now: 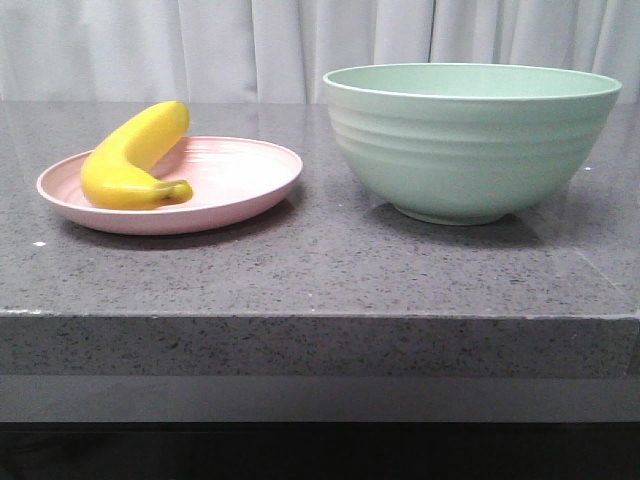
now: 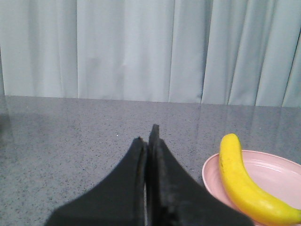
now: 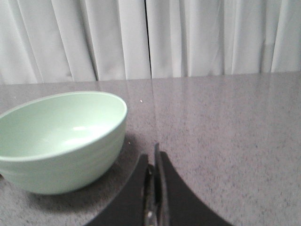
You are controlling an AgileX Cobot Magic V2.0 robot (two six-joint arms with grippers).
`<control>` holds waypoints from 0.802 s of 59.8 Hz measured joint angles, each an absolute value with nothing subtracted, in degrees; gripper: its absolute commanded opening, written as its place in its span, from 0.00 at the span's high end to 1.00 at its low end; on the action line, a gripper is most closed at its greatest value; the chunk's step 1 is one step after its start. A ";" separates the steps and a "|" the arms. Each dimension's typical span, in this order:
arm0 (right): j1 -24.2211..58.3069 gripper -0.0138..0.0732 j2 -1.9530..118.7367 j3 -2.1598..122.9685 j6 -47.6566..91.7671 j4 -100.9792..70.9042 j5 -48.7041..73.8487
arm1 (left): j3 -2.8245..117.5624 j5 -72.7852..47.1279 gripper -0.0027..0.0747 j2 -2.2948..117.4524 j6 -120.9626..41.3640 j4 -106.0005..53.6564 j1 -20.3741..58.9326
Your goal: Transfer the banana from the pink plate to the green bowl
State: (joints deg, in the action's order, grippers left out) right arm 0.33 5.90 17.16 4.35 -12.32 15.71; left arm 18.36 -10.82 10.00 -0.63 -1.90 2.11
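Both jaws pressed together, empty; banana [image 2: 240, 181] on pink plate [image 2: 277, 174], beside left jaws.

One plump yellow plastic banana [image 1: 133, 158], one shallow pale-pink round plate [image 1: 250, 170], one deep ridged mint-green bowl [image 1: 470, 140] beside it.

— What sort of place is this?

— A staged test set-up, more lab than home kitchen. The table [image 1: 320, 275] is a thick slab of dark grey speckled stone, polished like a kitchen counter, with a squared front edge.

— So why not a kitchen?

— Behind it hangs only a pale pleated curtain [image 1: 200, 45], closing off the whole background. No walls, cupboards or appliances show in any view.

— And the tableware?

— A pink plate [image 1: 245, 180] with a plastic-looking banana [image 1: 130, 160], and a mint-green bowl [image 1: 470, 140]. Props, set close together on bare stone.
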 measured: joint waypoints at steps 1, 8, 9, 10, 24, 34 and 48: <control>0.33 0.94 6.72 18.01 4.35 -12.32 15.84 | 19.63 -11.34 0.99 11.61 -0.63 -1.87 2.11; 0.33 0.94 13.62 23.74 5.11 -12.29 16.87 | 24.54 -13.16 0.99 20.09 -0.63 -1.65 2.11; 0.33 0.94 14.69 24.42 5.24 -12.29 17.00 | 25.15 -13.28 0.99 20.90 -0.63 -1.65 2.11; 0.33 0.94 15.34 24.81 5.51 -12.19 17.09 | 25.51 -13.41 0.99 22.02 -0.63 -1.65 2.11; 0.33 0.91 19.87 26.31 6.42 -12.19 17.91 | 27.25 -13.63 0.91 26.58 -0.63 -1.53 2.11; 0.33 0.61 19.87 26.31 6.42 -12.19 18.14 | 27.38 -13.77 0.35 26.58 -0.63 -1.53 2.11; 0.33 0.26 19.87 26.31 6.50 -12.19 18.14 | 27.38 -13.77 0.10 26.58 -0.63 -1.53 2.11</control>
State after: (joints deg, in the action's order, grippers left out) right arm 0.33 19.87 26.31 6.50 -12.19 18.14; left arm 27.38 -13.77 26.58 -0.63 -1.53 2.11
